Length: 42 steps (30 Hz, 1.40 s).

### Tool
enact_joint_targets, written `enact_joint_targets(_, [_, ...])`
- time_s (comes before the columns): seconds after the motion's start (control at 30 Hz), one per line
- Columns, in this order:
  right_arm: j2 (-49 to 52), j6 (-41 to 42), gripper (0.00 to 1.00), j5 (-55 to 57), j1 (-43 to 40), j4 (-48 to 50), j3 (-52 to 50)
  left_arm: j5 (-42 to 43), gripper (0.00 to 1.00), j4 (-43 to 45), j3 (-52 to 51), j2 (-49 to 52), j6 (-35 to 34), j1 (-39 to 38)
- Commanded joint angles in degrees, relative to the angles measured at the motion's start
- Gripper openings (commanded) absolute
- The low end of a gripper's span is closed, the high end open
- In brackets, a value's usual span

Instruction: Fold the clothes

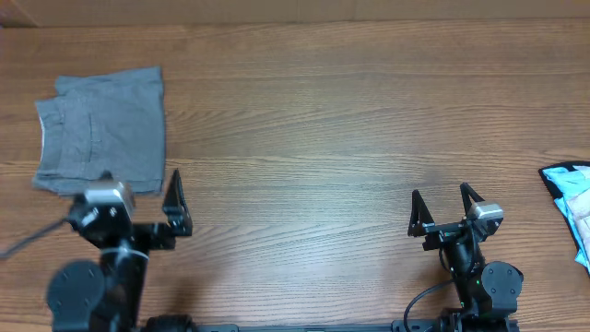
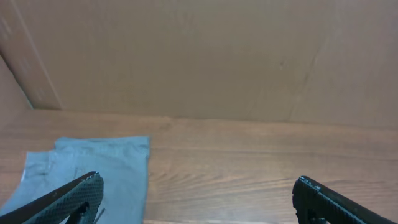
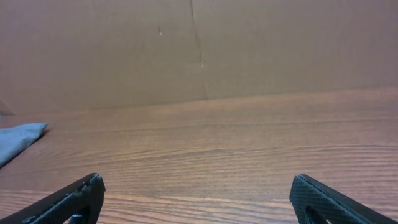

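Observation:
The clothes, a pair of grey shorts [image 1: 103, 129], lie folded into a flat rectangle at the table's far left. In the left wrist view the shorts [image 2: 93, 168] sit ahead and to the left, partly behind the left finger. My left gripper [image 1: 138, 180] hovers just in front of their near edge, open with nothing between its fingers [image 2: 74, 196]. My right gripper [image 1: 441, 192] is far to the right near the front edge, also open and empty. In the right wrist view only a grey corner of the shorts [image 3: 18, 138] shows at the left, beyond my right gripper [image 3: 198, 183].
A light blue and white garment [image 1: 572, 207] with dark trim lies at the table's right edge, partly out of frame. A brown cardboard wall [image 2: 205, 56] stands along the back of the wooden table [image 1: 323, 120].

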Motion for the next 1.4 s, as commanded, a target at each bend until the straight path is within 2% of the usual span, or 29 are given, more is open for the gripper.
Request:
enact_joint_targets(0.0, [-0.48,0.02,1.0,-0.02,-0.15,0.26,-0.22,2.16,1.0,1.79,-5.77,-6.03,0.98,-0.46])
enact_joint_targets(0.17, [-0.48,0.02,1.0,-0.02,-0.15,0.26,-0.22,2.73,1.0,5.27,-15.76,-14.29,1.05,-2.84])
enact_joint_targets(0.37, [-0.5,0.02,1.0,0.0,-0.15,0.26,-0.22,3.19,1.0,16.31,-28.96,-20.94,-0.83,-3.61])
enact_joint_targets(0.57, [-0.48,0.02,1.0,0.0,-0.15,0.26,-0.22,2.05,1.0,29.03,-38.47,-21.14,-0.85,-5.68])
enact_joint_targets(0.73, [-0.48,0.02,1.0,-0.02,-0.15,0.26,-0.22,1.22,1.0,35.21,-43.98,-21.14,-0.9,-7.21])
enact_joint_targets(0.9, [-0.48,0.02,1.0,-0.02,-0.15,0.26,-0.22,1.2,1.0,32.28,-43.8,-21.14,-0.9,-7.32])
enact_joint_targets(1.03, [-0.48,0.02,1.0,-0.02,-0.15,0.26,-0.22,1.14,1.0,26.25,-43.8,-21.05,-0.9,-7.32])
enact_joint_targets(1.37, [-0.5,0.02,1.0,-0.02,-0.15,0.26,-0.22,1.03,1.0,26.69,-43.8,-20.65,-0.9,-7.32])
